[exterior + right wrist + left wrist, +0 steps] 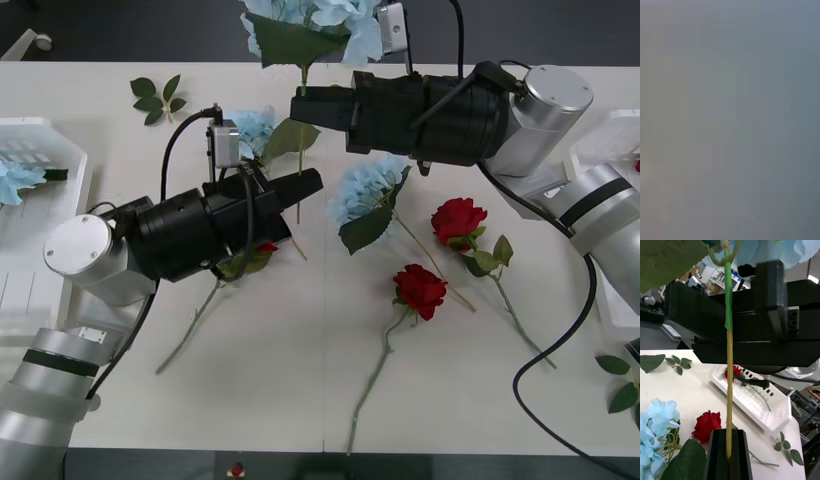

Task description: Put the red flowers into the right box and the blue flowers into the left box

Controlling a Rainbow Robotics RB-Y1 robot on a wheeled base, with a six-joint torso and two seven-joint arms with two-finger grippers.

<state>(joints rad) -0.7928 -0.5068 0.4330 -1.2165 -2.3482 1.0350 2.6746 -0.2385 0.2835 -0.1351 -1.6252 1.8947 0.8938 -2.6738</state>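
Note:
A blue flower [300, 25] is held upright above the table by its stem [729, 352]. My right gripper [300, 105] is letting go of the stem just under the bloom. My left gripper [308, 188] is shut on the stem's lower end, and its black fingers [717, 455] pinch it. Two more blue flowers [365, 190] lie mid-table. Red flowers [420, 290] lie right of centre, and one rose [265, 247] is partly hidden under my left gripper. The left box [40, 245] holds a blue flower [15, 180]. The right box [600, 150] holds a red rose [733, 372].
Loose leaf sprigs lie at the back left [158, 97] and the front right [620, 385]. Long rose stems [375, 375] trail toward the table's front edge. The right wrist view is a grey blur.

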